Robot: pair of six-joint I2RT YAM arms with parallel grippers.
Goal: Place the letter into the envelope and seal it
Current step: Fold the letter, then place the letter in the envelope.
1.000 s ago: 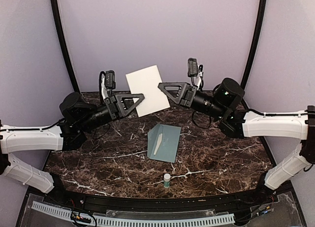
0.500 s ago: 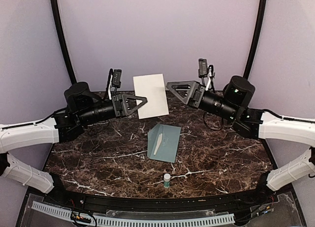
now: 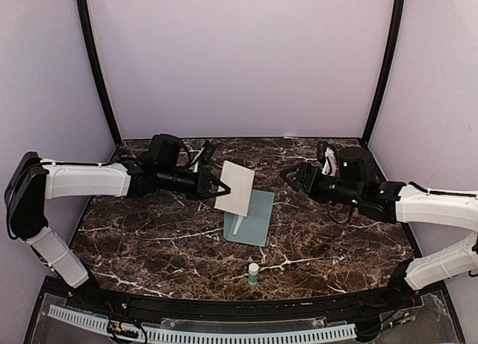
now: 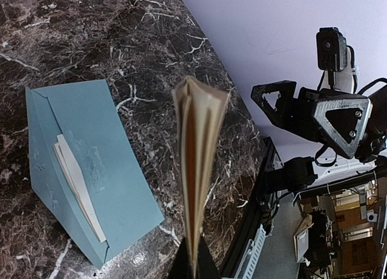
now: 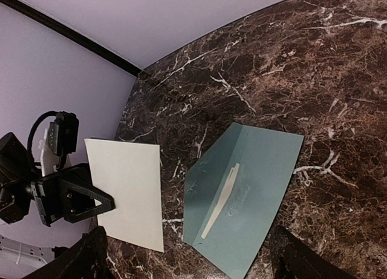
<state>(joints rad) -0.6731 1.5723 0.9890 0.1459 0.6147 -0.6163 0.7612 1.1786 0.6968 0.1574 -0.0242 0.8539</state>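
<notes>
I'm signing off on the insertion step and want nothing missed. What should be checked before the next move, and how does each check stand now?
1. Folded white paper letter held by the left gripper: ok, jaws shut on its edge.
2. Right gripper clear of the letter: ok, open and apart from it.
3. Pale teal paper envelope flat on the dark marble table, flap open: ok.
4. Envelope pocket gaping enough for the letter: cannot tell; it looks flat.
5. Small white glue stick upright, out of the way: ok, near the front edge.
</notes>
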